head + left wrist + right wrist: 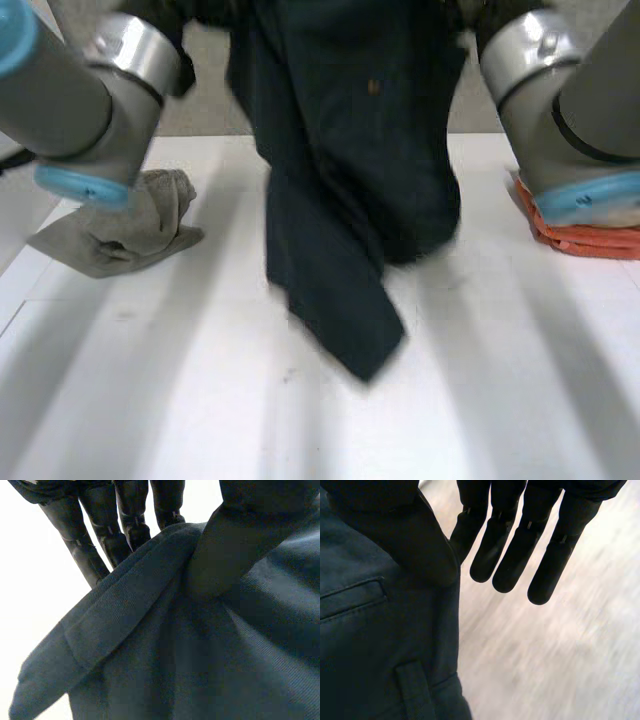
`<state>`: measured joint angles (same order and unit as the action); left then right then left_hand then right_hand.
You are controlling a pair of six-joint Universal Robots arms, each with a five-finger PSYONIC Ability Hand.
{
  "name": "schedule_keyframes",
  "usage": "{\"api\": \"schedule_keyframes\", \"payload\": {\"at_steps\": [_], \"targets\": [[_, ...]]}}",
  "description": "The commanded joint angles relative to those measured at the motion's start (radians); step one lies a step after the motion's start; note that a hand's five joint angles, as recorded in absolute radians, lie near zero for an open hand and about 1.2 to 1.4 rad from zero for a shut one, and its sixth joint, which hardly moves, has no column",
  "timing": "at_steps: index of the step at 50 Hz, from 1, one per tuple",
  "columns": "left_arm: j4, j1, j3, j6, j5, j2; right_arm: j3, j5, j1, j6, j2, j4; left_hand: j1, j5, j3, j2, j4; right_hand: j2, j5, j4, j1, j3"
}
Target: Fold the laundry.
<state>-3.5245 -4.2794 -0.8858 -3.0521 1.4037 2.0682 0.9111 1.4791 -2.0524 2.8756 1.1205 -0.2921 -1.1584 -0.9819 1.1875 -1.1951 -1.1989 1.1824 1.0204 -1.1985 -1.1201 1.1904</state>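
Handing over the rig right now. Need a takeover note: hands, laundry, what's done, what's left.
Hands: the left hand has straight fingers behind the trousers with the thumb on top, pinching an edge. The right hand has its thumb pressed on them beside the pocket, apparently pinching too.
Things: the trousers hang from both hands, with the lower end in the air above the table. The grey cloth is bunched up on the robot's left. The orange cloth lies on its right, partly hidden.
Done: trousers lifted, no fold yet.
Left: lay the trousers flat and fold them, then probably the grey cloth.
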Motion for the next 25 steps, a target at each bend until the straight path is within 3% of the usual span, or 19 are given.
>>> {"api": "schedule_keyframes", "payload": {"at_steps": [1,11,19,25], "targets": [[-0.077,-0.002,-0.152,-0.02,0.02,-0.128,0.069,-0.04,-0.02,0.008,0.025,-0.256,-0.238,-0.24,0.209,-0.201,-0.197,0.214,0.201,-0.198,-0.276,0.206],[-0.085,-0.03,-0.566,-0.112,-0.009,-0.25,0.301,-0.128,0.001,-0.01,0.036,-0.165,-0.238,-0.24,0.209,-0.201,-0.197,0.214,0.201,-0.198,-0.276,0.206],[0.005,-0.031,-0.948,-0.261,-0.072,-0.321,0.584,-0.181,0.002,-0.133,0.024,0.022,-0.238,-0.24,0.209,-0.201,-0.197,0.214,0.201,-0.198,-0.276,0.206],[0.102,-0.039,-1.032,-0.333,-0.088,-0.318,0.632,-0.183,-0.009,-0.151,-0.045,0.117,-0.238,-0.24,0.209,-0.201,-0.197,0.214,0.201,-0.198,-0.276,0.206]]}}
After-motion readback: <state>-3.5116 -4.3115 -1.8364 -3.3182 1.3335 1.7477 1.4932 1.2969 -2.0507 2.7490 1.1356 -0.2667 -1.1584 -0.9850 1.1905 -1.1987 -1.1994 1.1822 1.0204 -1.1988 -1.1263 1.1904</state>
